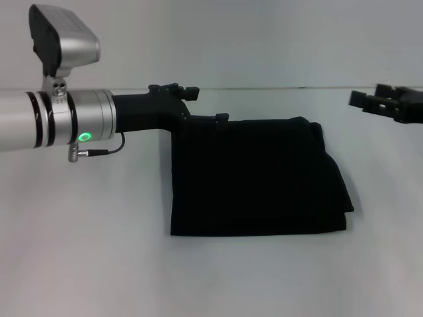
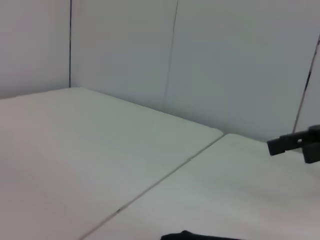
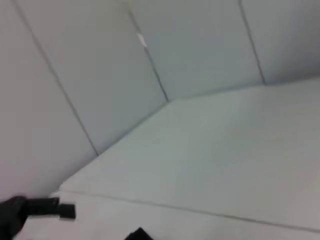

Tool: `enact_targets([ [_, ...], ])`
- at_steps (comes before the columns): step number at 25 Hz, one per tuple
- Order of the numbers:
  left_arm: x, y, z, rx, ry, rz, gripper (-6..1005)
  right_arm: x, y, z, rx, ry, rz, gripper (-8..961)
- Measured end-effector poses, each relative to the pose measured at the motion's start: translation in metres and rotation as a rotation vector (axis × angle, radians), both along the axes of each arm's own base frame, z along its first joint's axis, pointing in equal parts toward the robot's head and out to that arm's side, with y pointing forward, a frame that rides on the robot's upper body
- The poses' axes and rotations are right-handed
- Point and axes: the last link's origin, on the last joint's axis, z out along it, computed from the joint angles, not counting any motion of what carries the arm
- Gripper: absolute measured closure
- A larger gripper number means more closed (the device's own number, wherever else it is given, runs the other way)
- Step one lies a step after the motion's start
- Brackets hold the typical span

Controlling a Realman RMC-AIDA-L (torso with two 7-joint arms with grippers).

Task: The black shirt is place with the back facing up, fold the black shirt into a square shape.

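The black shirt [image 1: 258, 178] lies folded into a rough rectangle in the middle of the white table [image 1: 86, 251], with layered edges showing along its right side. My left arm reaches in from the left. Its left gripper [image 1: 208, 104] is over the shirt's far left corner, fingers apart and holding nothing. My right gripper [image 1: 367, 96] hovers open at the far right, clear of the cloth. The left wrist view shows the right gripper [image 2: 295, 145] far off. The right wrist view shows the left gripper [image 3: 45, 207].
A seam [image 2: 165, 177] runs across the white tabletop. Pale walls [image 1: 264, 39] rise just behind the table's far edge. Bare table surrounds the shirt at the front, left and right.
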Motion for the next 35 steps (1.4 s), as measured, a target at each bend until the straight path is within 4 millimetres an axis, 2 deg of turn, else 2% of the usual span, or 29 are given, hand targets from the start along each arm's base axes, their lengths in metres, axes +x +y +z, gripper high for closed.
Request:
enact_targets([
  [5, 0.001, 0.001, 0.001, -0.015, 0.079, -0.055, 65, -0.013, 0.007, -0.011, -0.066, -0.17, 0.129, 34],
  [8, 0.001, -0.004, 0.002, -0.064, 0.126, -0.089, 65, -0.022, 0.008, -0.018, -0.124, -0.245, 0.186, 30],
  [14, -0.002, -0.009, 0.004, -0.102, 0.173, -0.092, 65, -0.034, 0.008, -0.024, -0.182, -0.266, 0.235, 26],
  [27, -0.017, -0.014, -0.001, -0.11, 0.194, -0.045, 65, -0.029, 0.005, -0.036, -0.24, -0.299, 0.198, 26],
  [35, -0.017, -0.017, -0.003, -0.126, 0.193, -0.04, 65, -0.028, 0.006, -0.039, -0.241, -0.306, 0.184, 26],
])
